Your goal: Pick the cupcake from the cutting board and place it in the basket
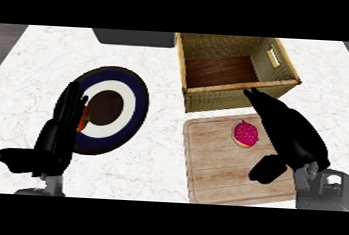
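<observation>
- Nothing of the task looks done yet: the cupcake (245, 133) lies on the cutting board (219, 177), toward the board's 1 o'clock corner, and has not been lifted.
- The right hand (291, 135) lies just beside the cupcake at its 3 o'clock side, fingers stretched straight toward 11 o'clock and thumb (267, 168) spread out low at 5 o'clock of the cupcake; the hand is apart, clamped on nothing. I cannot tell whether it touches the cupcake.
- The basket (237, 95) stands at 12 o'clock of the board, its near wall close to the board's far edge; its wooden floor shows bare.
- Left to do, in my judgement: close the hand round the cupcake, lift it, carry it over the near wall toward 12 o'clock, and let go inside.
- The left hand (59, 128) rests at the 9 o'clock side of the table (161, 154), fingers straight and up, overlapping the rim of a plate (130, 99); it holds nothing.
- Count: one cupcake, one cutting board, one basket, one plate with dark and white rings, one dark grey object (133, 37) cut off at the table's far edge, two hands.
- A small orange patch shows by the left hand's fingers; I cannot tell what it is.
</observation>
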### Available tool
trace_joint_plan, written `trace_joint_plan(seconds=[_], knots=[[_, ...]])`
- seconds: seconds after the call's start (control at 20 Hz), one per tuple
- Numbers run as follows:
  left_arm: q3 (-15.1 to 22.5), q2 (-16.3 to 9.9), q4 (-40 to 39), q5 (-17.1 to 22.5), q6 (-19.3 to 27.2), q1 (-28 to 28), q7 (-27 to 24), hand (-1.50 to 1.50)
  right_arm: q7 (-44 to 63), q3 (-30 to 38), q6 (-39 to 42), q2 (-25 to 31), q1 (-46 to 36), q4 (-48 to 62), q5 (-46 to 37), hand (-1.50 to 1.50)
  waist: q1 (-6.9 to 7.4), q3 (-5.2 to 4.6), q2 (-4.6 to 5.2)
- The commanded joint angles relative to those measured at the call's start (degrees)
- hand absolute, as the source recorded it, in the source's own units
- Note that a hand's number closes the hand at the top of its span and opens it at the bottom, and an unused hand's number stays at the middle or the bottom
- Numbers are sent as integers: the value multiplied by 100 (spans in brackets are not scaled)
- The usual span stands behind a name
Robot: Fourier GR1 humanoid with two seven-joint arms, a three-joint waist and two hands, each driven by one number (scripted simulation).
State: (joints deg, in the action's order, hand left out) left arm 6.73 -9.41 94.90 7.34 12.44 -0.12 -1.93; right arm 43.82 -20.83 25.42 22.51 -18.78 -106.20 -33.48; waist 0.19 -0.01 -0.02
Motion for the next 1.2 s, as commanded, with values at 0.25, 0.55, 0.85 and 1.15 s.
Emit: trace_joint_plan(seconds=[0.25,0.55,0.85,1.15], knots=[[-159,145,49,-238,28,-470,475,0,189,-78,318,-680,212,-151,-614,-150,-27,1,-4],[-264,138,249,-223,-186,-9,267,0,-1279,129,-353,-394,826,853,-1087,-150,-13,3,1],[-180,432,93,-428,-224,158,82,0,-685,170,263,-1094,367,748,-1300,-150,-5,1,-1],[-557,325,-176,-368,-338,-545,413,0,-1578,715,247,-901,254,1471,-1311,-150,-16,1,4]])
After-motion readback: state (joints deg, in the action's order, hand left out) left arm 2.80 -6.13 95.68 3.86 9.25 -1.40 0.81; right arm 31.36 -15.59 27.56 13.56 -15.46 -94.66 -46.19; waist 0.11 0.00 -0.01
